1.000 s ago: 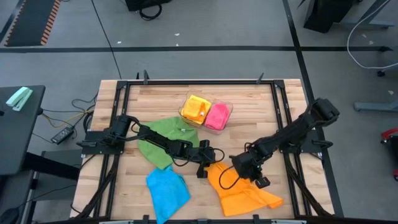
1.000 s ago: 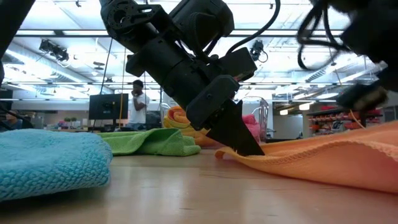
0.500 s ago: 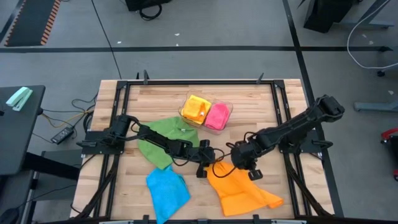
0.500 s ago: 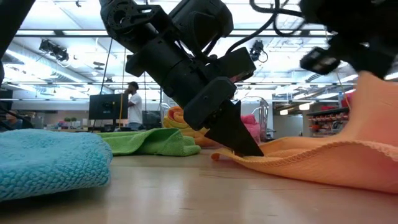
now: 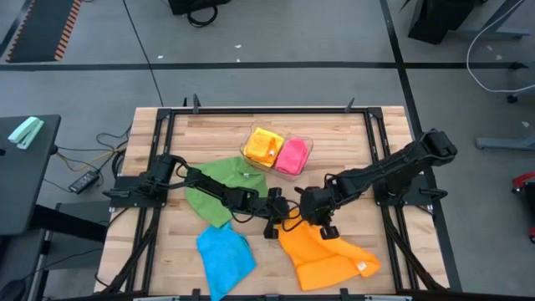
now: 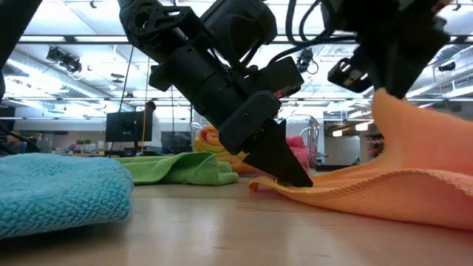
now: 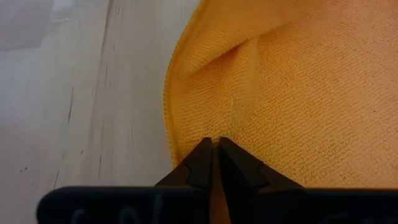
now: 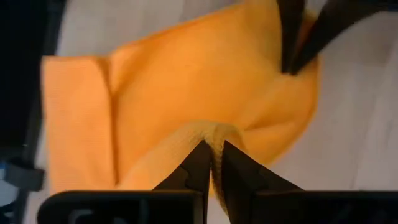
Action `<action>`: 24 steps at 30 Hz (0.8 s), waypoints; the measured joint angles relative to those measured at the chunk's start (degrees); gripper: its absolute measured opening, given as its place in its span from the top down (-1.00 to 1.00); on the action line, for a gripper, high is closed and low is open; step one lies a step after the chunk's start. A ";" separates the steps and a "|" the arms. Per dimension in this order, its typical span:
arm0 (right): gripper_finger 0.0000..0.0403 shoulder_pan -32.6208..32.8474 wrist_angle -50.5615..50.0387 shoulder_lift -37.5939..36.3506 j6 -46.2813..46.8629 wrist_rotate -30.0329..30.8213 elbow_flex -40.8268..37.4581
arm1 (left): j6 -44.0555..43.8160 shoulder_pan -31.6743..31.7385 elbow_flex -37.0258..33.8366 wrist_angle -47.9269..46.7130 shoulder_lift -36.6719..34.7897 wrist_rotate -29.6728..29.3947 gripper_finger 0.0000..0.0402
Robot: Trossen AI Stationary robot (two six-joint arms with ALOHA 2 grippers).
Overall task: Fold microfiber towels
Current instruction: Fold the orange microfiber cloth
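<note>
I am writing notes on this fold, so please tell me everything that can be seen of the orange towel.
The orange towel is a soft, fine-looped cloth lying near the table's front edge, right of the blue one. It is partly folded and rumpled. The left hand pinches its corner flat against the wood. The right hand is shut on another edge and lifts it, so the cloth rises in a steep fold over the rest. A small tag shows at its right corner.

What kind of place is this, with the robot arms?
Probably a robotics lab or workshop: a wooden table in a metal frame on a grey floor, cables beside it, and ceiling strip lights over monitors behind.
</note>
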 joint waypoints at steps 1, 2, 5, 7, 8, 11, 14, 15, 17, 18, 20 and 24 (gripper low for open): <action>0.80 -0.22 -0.26 0.01 -0.18 1.00 -0.17 | -0.02 0.00 0.00 0.02 0.00 -0.02 0.80; 0.80 -0.58 -0.76 0.01 -0.44 2.27 -0.20 | -0.18 0.00 0.00 0.00 0.00 -0.02 0.80; 0.80 -2.36 -3.45 -0.09 -0.92 6.16 -0.27 | -0.23 0.00 0.00 0.07 -0.02 -0.06 0.82; 0.80 -3.88 -4.93 -0.21 -0.65 9.57 -0.27 | -0.04 0.00 0.00 0.10 -0.02 -0.05 0.84; 0.80 -4.56 -6.04 -0.21 -0.14 11.96 -0.27 | -0.03 0.01 0.00 0.10 -0.04 -0.03 0.84; 0.80 -6.74 -7.88 -0.21 0.72 18.37 -0.27 | -0.11 0.02 0.00 0.11 -0.04 0.00 0.85; 0.80 -8.91 -8.61 -0.21 -1.42 19.81 -0.27 | -0.23 0.02 0.00 0.11 -0.04 0.00 0.82; 0.80 -9.47 -8.82 -0.21 -2.81 19.82 -0.27 | -0.33 0.02 0.00 0.11 -0.04 0.00 0.82; 0.80 -10.52 -10.20 -0.21 -5.75 19.80 -0.27 | -0.39 0.02 0.00 0.11 -0.04 0.00 0.80; 0.80 -11.01 -10.71 -0.21 -7.70 19.80 -0.29 | -0.39 0.02 0.00 0.11 -0.05 -0.04 0.80; 0.80 -11.90 -12.33 -0.21 -10.63 19.89 -0.28 | -0.42 0.02 0.00 0.09 -0.07 -0.04 0.81; 0.80 -13.53 -14.75 -0.21 -13.15 19.89 -0.29 | -1.90 0.02 0.07 -1.51 -0.28 -0.16 0.83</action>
